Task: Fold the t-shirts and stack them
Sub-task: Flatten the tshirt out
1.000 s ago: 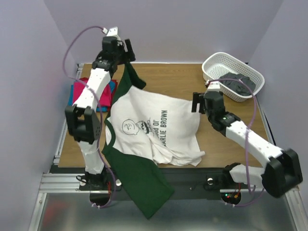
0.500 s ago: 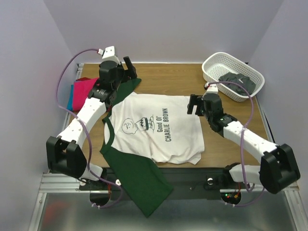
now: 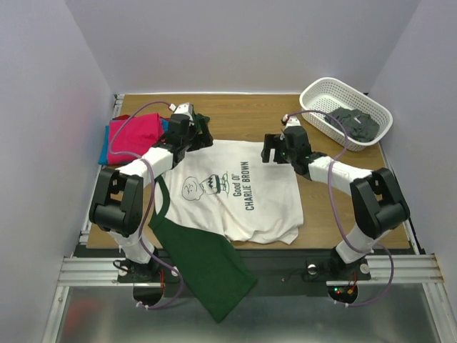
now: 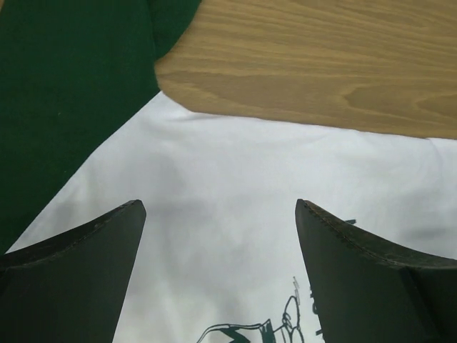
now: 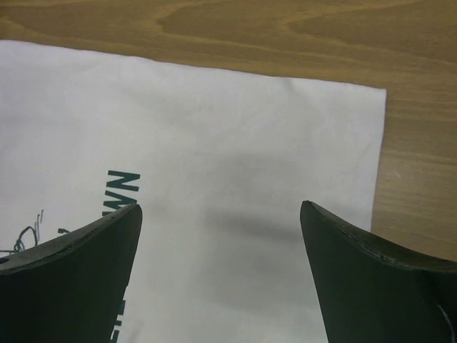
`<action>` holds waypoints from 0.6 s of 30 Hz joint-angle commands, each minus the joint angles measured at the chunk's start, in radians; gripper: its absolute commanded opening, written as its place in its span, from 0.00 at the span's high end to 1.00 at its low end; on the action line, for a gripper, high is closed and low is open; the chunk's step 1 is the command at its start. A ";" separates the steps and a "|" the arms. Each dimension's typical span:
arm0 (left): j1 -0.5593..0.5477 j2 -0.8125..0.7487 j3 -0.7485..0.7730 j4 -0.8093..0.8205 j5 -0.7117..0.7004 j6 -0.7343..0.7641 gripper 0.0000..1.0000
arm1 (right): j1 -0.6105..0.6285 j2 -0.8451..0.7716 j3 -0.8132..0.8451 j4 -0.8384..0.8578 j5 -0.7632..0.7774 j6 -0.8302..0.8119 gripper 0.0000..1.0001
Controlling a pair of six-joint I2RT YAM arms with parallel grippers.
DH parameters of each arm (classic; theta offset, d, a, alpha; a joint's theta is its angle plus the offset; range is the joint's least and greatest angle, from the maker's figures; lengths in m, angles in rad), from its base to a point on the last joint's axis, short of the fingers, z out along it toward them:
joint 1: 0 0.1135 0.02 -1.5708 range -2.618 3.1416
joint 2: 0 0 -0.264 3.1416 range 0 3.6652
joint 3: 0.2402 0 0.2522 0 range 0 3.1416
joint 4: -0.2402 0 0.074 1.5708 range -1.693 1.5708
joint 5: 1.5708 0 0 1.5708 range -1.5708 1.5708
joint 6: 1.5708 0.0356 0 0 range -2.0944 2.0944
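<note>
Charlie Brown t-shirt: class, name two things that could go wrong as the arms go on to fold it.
1. One green sleeve hangs over the near edge of the table; its weight may drag the t-shirt askew during a fold.
2. The left end effector and right end effector are open over flat cloth; a pinch may catch only one layer.

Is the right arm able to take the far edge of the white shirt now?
Probably yes. The right claw is open above the white shirt near that edge, and nothing lies between them.
</note>
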 commanded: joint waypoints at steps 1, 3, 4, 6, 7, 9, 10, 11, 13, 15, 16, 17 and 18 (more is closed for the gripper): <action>-0.008 -0.008 -0.007 0.122 0.052 -0.008 0.02 | -0.015 0.083 0.042 0.042 -0.077 0.017 0.02; -0.008 0.004 -0.009 0.132 0.069 -0.008 0.02 | -0.021 0.111 0.050 0.038 -0.080 0.023 0.02; -0.009 0.021 -0.009 0.137 0.084 -0.008 0.02 | -0.023 0.142 0.065 0.020 -0.081 0.023 0.02; -0.014 0.047 -0.009 0.146 0.095 -0.008 0.02 | -0.040 0.174 0.086 -0.016 -0.084 0.032 0.02; -0.017 0.056 -0.007 0.149 0.098 -0.008 0.02 | -0.044 0.188 0.097 -0.030 -0.087 0.034 0.02; -0.024 0.078 -0.001 0.162 0.108 -0.008 0.02 | -0.060 0.225 0.122 -0.054 -0.084 0.040 0.02; -0.028 0.087 0.000 0.166 0.116 -0.008 0.02 | -0.063 0.234 0.129 -0.063 -0.075 0.040 0.02; -0.032 0.095 0.005 0.175 0.121 -0.008 0.02 | -0.067 0.260 0.149 -0.073 -0.063 0.032 0.02; -0.044 0.125 0.014 0.180 0.136 -0.006 0.02 | -0.072 0.287 0.172 -0.123 -0.034 0.024 0.02; -0.052 0.161 0.033 0.182 0.142 -0.005 0.02 | -0.083 0.326 0.205 -0.161 -0.005 0.021 0.02; -0.055 0.175 0.039 0.182 0.151 -0.005 0.02 | -0.087 0.333 0.212 -0.169 0.005 0.023 0.02; -0.058 0.185 0.051 0.183 0.158 -0.008 0.02 | -0.093 0.338 0.215 -0.174 0.008 0.026 0.02; -0.061 0.211 0.057 0.186 0.161 -0.010 0.02 | -0.107 0.346 0.218 -0.178 0.003 0.027 0.02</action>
